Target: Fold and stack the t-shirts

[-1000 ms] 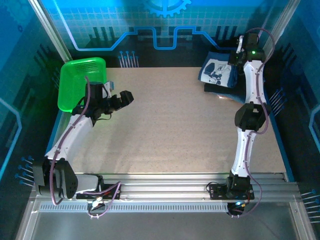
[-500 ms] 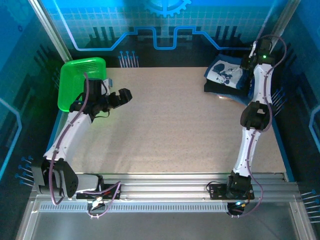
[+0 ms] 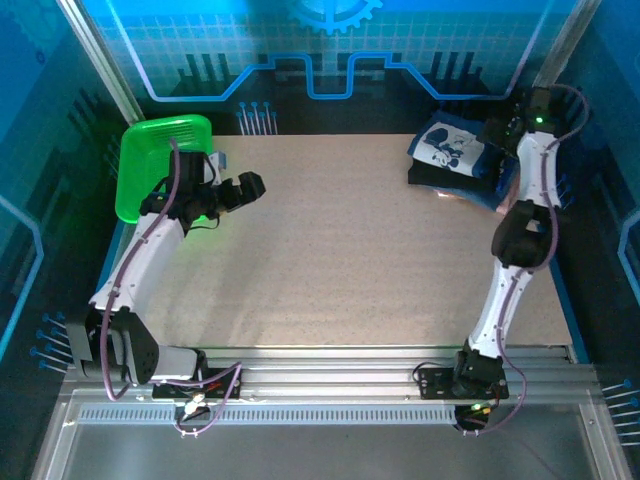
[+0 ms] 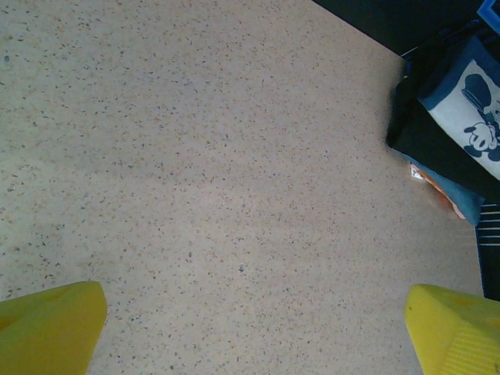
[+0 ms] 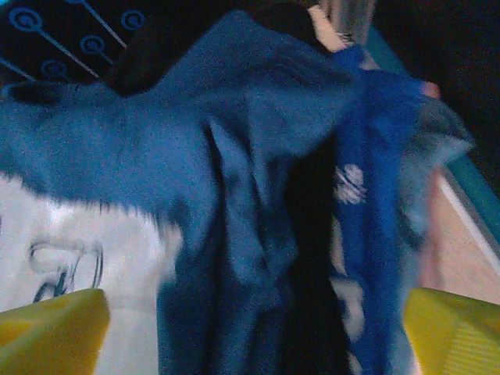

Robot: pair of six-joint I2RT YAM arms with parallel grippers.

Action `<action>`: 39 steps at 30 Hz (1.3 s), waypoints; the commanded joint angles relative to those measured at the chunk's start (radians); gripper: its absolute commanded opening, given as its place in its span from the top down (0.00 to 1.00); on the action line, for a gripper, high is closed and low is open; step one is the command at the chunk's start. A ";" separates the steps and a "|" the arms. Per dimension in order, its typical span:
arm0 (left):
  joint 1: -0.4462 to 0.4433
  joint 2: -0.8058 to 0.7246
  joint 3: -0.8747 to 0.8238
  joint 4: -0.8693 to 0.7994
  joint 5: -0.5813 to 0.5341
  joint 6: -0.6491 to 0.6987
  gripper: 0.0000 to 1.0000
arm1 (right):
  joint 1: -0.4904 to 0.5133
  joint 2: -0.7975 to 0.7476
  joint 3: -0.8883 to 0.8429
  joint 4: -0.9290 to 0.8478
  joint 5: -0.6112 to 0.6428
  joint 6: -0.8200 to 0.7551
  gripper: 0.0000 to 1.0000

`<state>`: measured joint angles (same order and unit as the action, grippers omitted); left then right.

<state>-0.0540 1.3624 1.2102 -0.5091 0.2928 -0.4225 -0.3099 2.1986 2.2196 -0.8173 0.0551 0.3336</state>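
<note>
the t-shirts (image 3: 450, 156) lay close at 9 o'clock of the right gripper (image 5: 250, 332), jaws spread wide and empty; the left gripper (image 3: 250, 187), likewise spread, sat well apart.

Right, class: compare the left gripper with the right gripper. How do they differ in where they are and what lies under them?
The left gripper hangs over bare table beside the green basket; the right gripper hangs over the stacked t-shirts at the far right corner. The left arm is bent, while the right arm is stretched far out. Both grippers stand wide open, gripping nothing.
</note>
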 commanded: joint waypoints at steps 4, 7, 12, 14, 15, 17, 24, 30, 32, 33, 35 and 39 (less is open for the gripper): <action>0.034 -0.034 -0.077 0.145 -0.010 -0.038 0.01 | -0.003 -0.585 -0.615 0.237 -0.078 0.050 0.00; 0.060 -0.063 -0.171 0.216 -0.144 -0.033 0.01 | 0.067 -0.844 -0.976 0.324 -0.065 0.015 0.00; 0.093 -0.025 -0.327 0.403 -0.373 0.138 0.01 | 0.177 -1.048 -1.463 0.553 0.099 -0.032 0.00; 0.116 -0.015 -0.389 0.512 -0.379 0.162 0.01 | 0.219 -1.072 -1.589 0.682 0.144 -0.078 0.00; 0.130 -0.007 -0.426 0.589 -0.369 0.165 0.01 | 0.237 -1.081 -1.656 0.780 0.161 -0.102 0.00; 0.135 0.006 -0.519 0.784 -0.379 0.184 0.01 | 0.265 -1.084 -1.750 0.955 0.188 -0.130 0.00; 0.141 0.173 -0.591 1.191 -0.300 0.180 0.01 | 0.358 -0.905 -1.841 1.446 0.289 -0.188 0.00; 0.147 0.295 -0.623 1.346 -0.276 0.185 0.01 | 0.401 -0.745 -1.761 1.486 0.296 -0.259 0.00; 0.150 0.304 -0.597 1.313 -0.267 0.190 0.01 | 0.401 -0.748 -1.762 1.486 0.288 -0.257 0.00; 0.151 0.309 -0.583 1.297 -0.252 0.196 0.01 | 0.399 -0.750 -1.757 1.469 0.287 -0.251 0.00; 0.150 0.300 -0.589 1.308 -0.232 0.224 0.01 | 0.396 -0.747 -1.753 1.467 0.282 -0.251 0.00; 0.149 0.096 -0.724 1.350 -0.266 0.184 0.01 | 0.396 -0.747 -1.755 1.469 0.282 -0.253 0.00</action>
<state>0.0853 1.5913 0.5480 0.7616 0.0269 -0.2371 0.0799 1.4498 0.4454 0.6117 0.3260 0.0956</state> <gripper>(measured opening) 0.990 0.997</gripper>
